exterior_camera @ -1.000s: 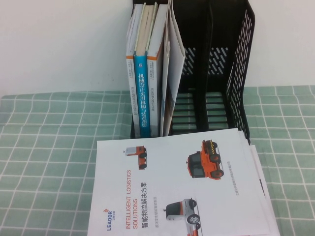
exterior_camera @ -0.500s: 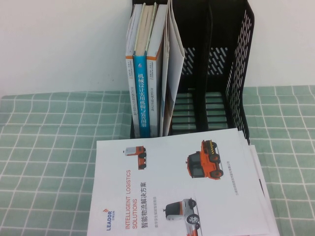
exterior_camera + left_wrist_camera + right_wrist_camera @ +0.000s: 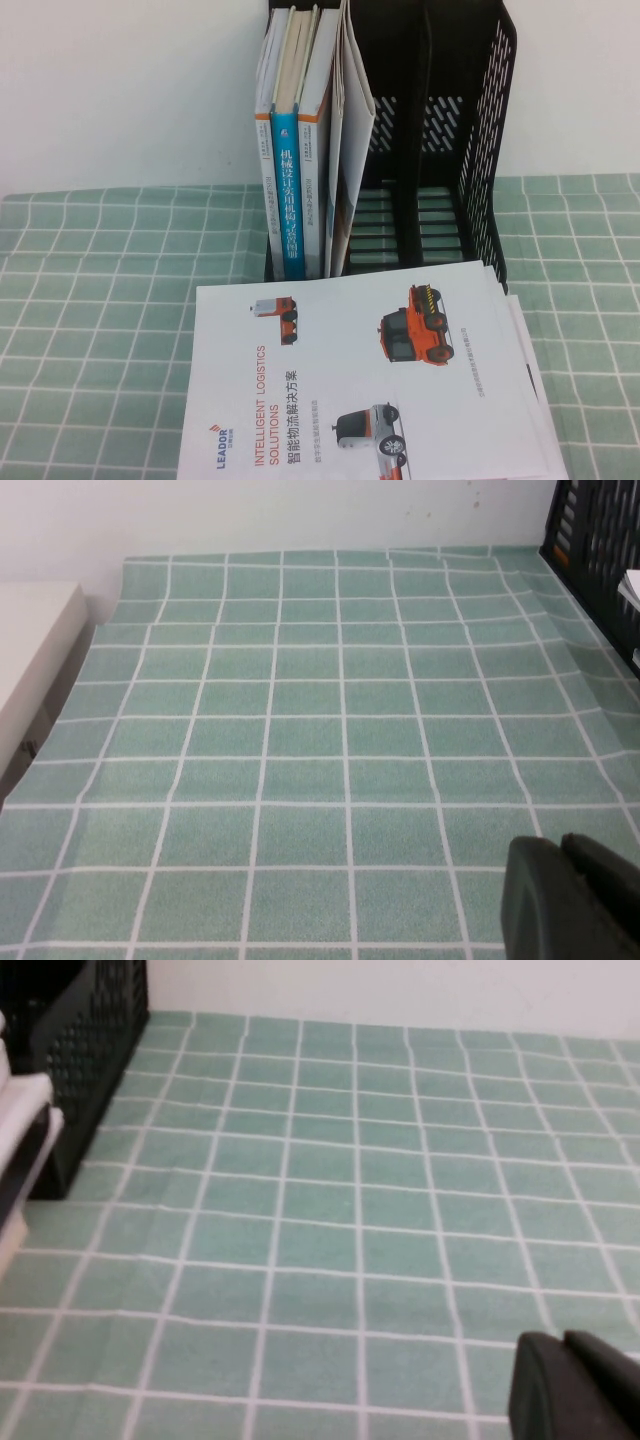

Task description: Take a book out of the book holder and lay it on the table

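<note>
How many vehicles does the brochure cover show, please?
3 on the brochure: small orange one left, large orange one right, white one nearest the robot. The left gripper and right gripper are over cloth.

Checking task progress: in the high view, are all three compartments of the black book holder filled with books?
No. In the book holder, only the left compartment holds books such as the blue-spined book; the other two stand empty.

The LEADOR brochure [image 3: 365, 385] runs off the high view's bottom edge (hiding sheets beneath it)
</note>
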Motion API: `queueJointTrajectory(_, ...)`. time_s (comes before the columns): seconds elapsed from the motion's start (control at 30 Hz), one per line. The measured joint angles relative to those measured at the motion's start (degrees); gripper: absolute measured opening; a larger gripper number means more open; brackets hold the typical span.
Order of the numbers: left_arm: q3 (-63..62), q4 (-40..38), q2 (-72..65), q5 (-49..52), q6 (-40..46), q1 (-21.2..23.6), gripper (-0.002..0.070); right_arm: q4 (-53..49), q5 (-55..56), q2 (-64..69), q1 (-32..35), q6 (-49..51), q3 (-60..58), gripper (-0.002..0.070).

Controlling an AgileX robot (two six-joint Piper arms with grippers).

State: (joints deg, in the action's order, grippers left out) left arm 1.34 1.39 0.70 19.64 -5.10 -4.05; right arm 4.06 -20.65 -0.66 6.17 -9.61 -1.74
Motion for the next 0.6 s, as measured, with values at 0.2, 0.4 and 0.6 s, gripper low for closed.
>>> queueJointTrajectory(0.2, 0.0, 0.0, 0.0, 0.0, 0.0, 0.0, -0.0003, -7.7, 0.0, 0.0, 0.0, 0.0, 0.0, -0.0002)
queueJointTrajectory(0.4, 0.0, 0.0, 0.0, 0.0, 0.0, 0.0, -0.0003, -8.7, 0.0, 0.0, 0.0, 0.0, 0.0, -0.0002)
queueJointTrajectory(0.6, 0.0, 0.0, 0.0, 0.0, 0.0, 0.0, -0.0003, -8.7, 0.0, 0.0, 0.0, 0.0, 0.0, -0.0002)
